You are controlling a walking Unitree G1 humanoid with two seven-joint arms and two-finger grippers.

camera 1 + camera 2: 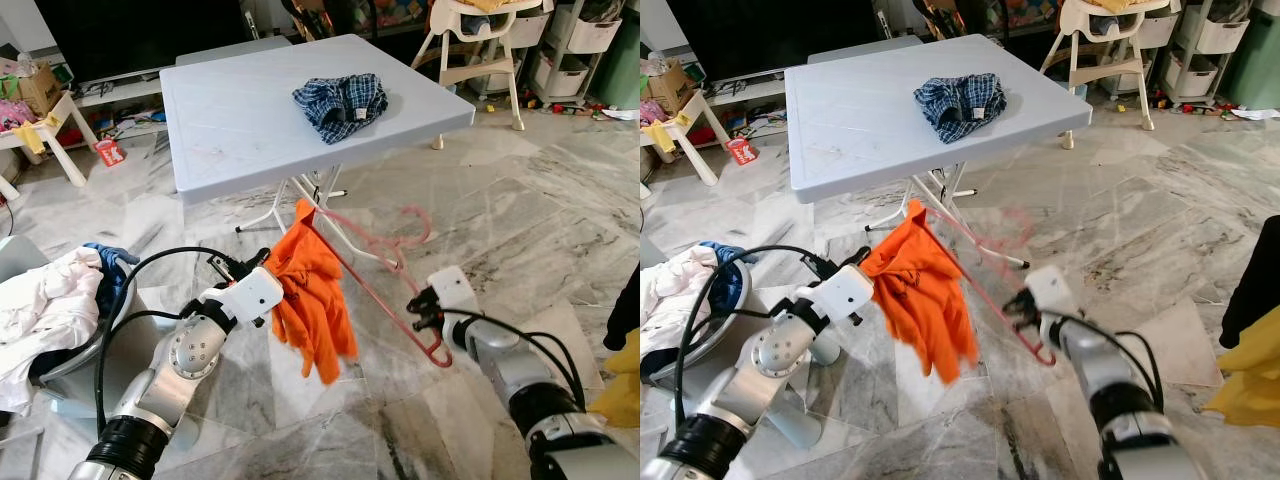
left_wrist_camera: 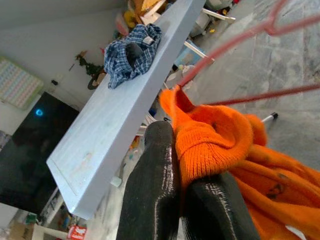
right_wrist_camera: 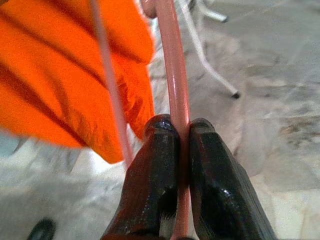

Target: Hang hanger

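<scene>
Both claws are clenched: the left claw [image 1: 272,262] grips the orange knitted garment [image 1: 312,300], the right claw [image 1: 420,305] pinches the thin pink plastic hanger [image 1: 375,285]. Held aloft before the pale blue surface [image 1: 240,120], the garment looks partly threaded, and hanging remains undone.

The pink hanger [image 1: 385,262] is motion-blurred (hook especially), one end hidden inside the orange garment [image 1: 310,295].

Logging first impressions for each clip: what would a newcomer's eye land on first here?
The bright orange knitted garment, hanging mid-air before the robot, pinched by the left gripper and draped on a thin pink wire hanger that the right gripper clamps. Behind it, a crumpled blue plaid garment lies on the pale blue folding table.
</scene>
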